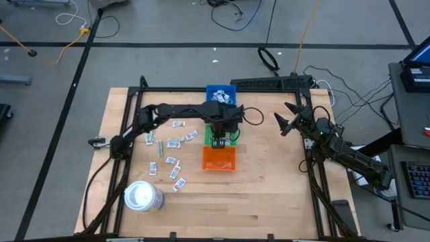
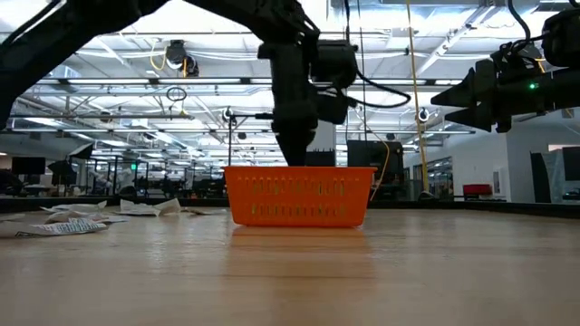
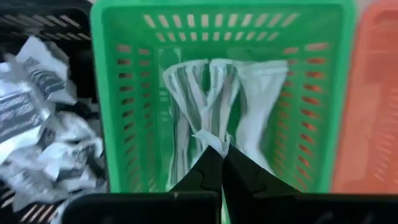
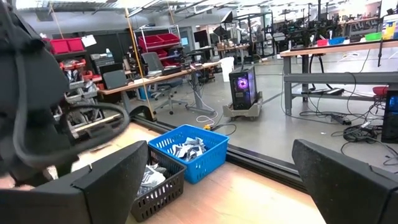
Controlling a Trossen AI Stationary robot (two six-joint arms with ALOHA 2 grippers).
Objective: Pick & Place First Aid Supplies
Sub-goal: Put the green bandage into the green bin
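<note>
- First aid packet (image 3: pixel 211 140), a slim green-grey wrapper, sits pinched in the left gripper's (image 3: pixel 222 163) closed jaws over the green bin (image 3: pixel 124 124).
- Best to lower inside the walls before releasing, I judge.
- Right gripper (image 1: pixel 287 121) waits aside, jaws open.

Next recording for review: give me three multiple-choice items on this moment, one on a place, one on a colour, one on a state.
1. Where is the left hand?
A. over the green bin
B. over the white roll
C. off the table

2. What colour is the bin nearest the table's front edge?
A. blue
B. orange
C. black

3. How does the right hand stand?
A. shut on a packet
B. open, holding nothing
C. inside the blue bin

Answers: 1 A, its wrist view looks down into the green bin, fingers pinching a striped wrapper. 2 B, the orange bin lies in front of the green one. 3 B, its fingers are spread in the air at the table's right side.
</note>
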